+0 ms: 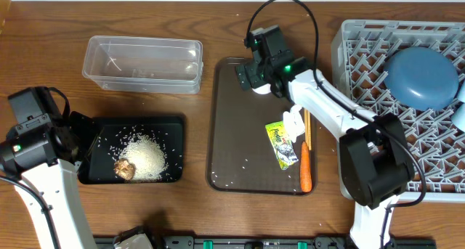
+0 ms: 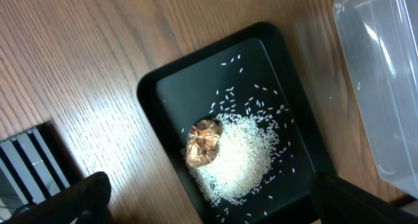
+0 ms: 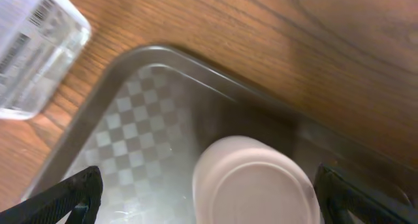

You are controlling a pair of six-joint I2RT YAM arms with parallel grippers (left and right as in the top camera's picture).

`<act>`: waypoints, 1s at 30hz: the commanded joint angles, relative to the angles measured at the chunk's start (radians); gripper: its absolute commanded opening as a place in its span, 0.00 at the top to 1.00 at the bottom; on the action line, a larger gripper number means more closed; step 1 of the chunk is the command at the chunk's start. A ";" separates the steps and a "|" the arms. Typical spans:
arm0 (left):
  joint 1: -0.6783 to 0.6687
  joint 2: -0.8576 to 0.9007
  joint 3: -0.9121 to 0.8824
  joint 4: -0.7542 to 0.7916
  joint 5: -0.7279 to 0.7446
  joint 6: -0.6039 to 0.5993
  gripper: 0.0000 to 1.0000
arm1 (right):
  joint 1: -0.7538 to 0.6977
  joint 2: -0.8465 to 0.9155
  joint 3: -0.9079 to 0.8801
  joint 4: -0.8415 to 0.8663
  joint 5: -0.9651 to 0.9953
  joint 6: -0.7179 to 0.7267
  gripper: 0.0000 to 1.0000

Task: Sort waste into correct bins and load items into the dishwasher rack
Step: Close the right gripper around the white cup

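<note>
White rice (image 1: 149, 156) and a brown food lump (image 1: 125, 169) lie in the black tray (image 1: 102, 133). They also show in the left wrist view as rice (image 2: 241, 155) and lump (image 2: 204, 142). My left gripper (image 2: 215, 208) is open and empty over the tray's end. My right gripper (image 3: 215, 204) is open, with a finger on either side of an upturned white cup (image 3: 258, 181) at the serving tray's far end (image 1: 260, 89). The foil wrapper (image 1: 282, 144), tissue (image 1: 293, 122), chopsticks (image 1: 307, 129) and carrot (image 1: 306, 170) lie on the serving tray. The clear tub (image 1: 142, 64) is empty.
The dark brown serving tray (image 1: 232, 133) sits mid-table with scattered rice grains. The grey rack (image 1: 378, 60) at the right holds an upturned blue round dish (image 1: 421, 76) and pale items at the frame edge (image 1: 460, 93). The right arm's base stands by the rack's front corner.
</note>
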 commanded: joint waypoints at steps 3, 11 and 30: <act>0.005 0.001 -0.003 -0.003 -0.002 -0.009 0.02 | 0.008 0.014 -0.001 -0.033 0.083 0.025 0.01; 0.005 0.001 -0.003 -0.003 -0.002 -0.009 0.02 | 0.005 0.029 -0.027 -0.034 0.096 0.052 0.01; 0.005 0.001 -0.003 -0.003 -0.002 -0.009 0.02 | 0.005 0.069 -0.031 0.016 0.106 0.116 0.39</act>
